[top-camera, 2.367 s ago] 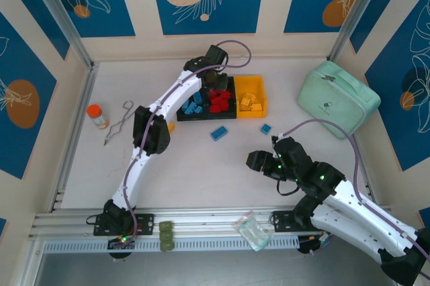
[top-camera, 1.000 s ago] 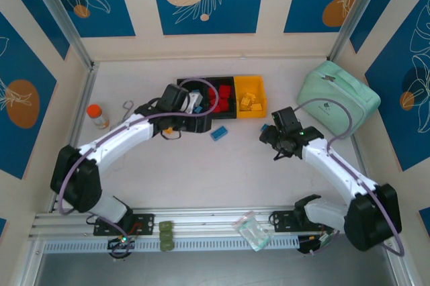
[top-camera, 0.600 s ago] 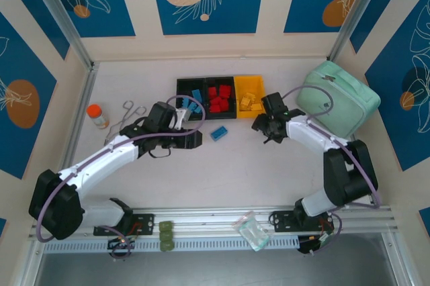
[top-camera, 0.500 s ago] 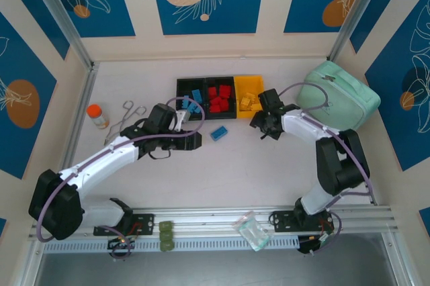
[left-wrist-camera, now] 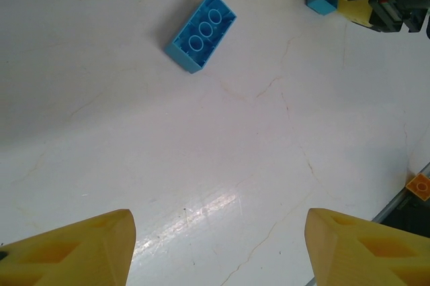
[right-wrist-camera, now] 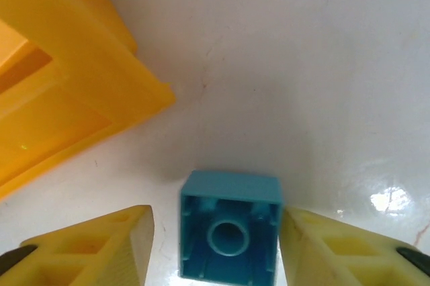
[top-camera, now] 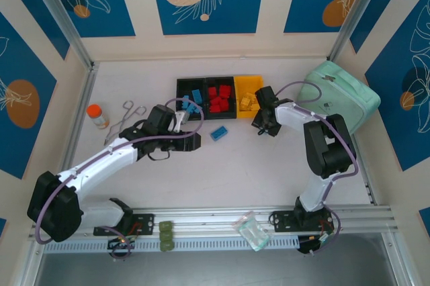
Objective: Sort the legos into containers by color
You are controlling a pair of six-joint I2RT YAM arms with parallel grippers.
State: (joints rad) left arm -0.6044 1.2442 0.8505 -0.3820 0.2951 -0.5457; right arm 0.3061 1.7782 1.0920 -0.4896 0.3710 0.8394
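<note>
Three joined containers stand at the back: a black bin (top-camera: 191, 88) with blue legos, a black bin (top-camera: 220, 87) with red ones, and a yellow bin (top-camera: 249, 82) with yellow ones. A long blue lego (top-camera: 219, 133) (left-wrist-camera: 201, 31) lies upside down on the table, just right of my open, empty left gripper (top-camera: 193, 140) (left-wrist-camera: 218, 246). My right gripper (top-camera: 263, 126) (right-wrist-camera: 215, 232) sits low by the yellow bin's corner (right-wrist-camera: 101, 78). Its jaws straddle a small upside-down blue lego (right-wrist-camera: 230, 235). The right finger touches it, and a narrow gap remains on the left.
A mint green pouch (top-camera: 338, 98) lies at the right. An orange-capped bottle (top-camera: 98, 115) and metal tongs (top-camera: 119, 123) are at the left. An olive green block (top-camera: 165, 237) and a clear plastic packet (top-camera: 251, 231) rest on the front rail.
My right gripper has moved over to the yellow bin's corner, come down over the small blue lego and narrowed its jaws. My left arm pulled back from the bins, then held still.
</note>
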